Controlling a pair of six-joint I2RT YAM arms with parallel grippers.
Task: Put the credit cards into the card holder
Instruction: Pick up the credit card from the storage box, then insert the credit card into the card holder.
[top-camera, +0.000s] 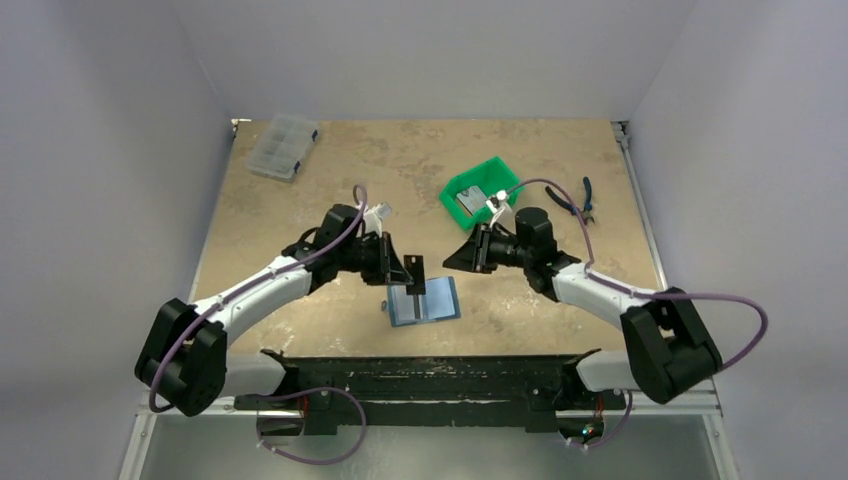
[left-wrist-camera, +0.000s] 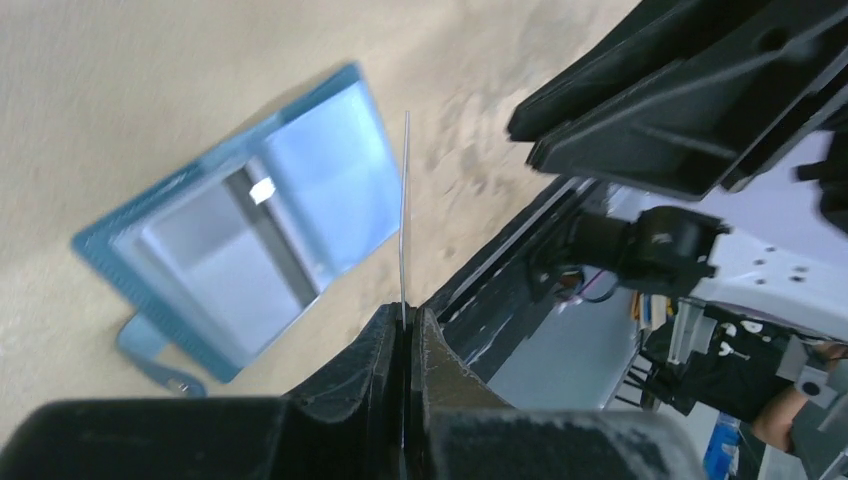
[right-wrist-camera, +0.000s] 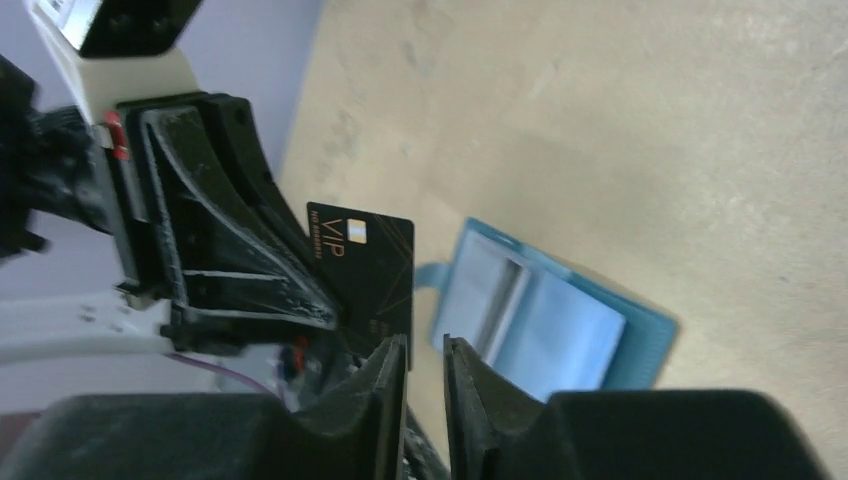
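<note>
- Credit card (top-camera: 415, 272), dark, stands on edge at the middle of the top view. It is pinched by the left claw (top-camera: 408, 268) just above the open card holder (top-camera: 424, 303), which lies flat on the table (top-camera: 330, 170). The right claw (top-camera: 452, 256) hangs close on the card's right. Another card (top-camera: 470, 203) lies in the green bin (top-camera: 480, 190), upper right of centre.
- Left wrist view: the card (left-wrist-camera: 405, 200) shows edge-on as a thin line, clamped tight in the left claw (left-wrist-camera: 405, 320) at lower centre. The card holder (left-wrist-camera: 250, 240) lies spread open at the left with its pockets facing up, apart from the card.
- Right wrist view: the right claw (right-wrist-camera: 425, 365) is parted by only a narrow gap and grips nothing. The black VIP card (right-wrist-camera: 365, 265) stands beyond it at centre, with the card holder (right-wrist-camera: 545, 325) to its right.
- Step, as I judge it: one card is poised over the holder and insertion has not begun. The next move calls for tilting the card flatter, lining its edge up with a pocket slit and sliding it in. The right claw may need to steady the holder.
</note>
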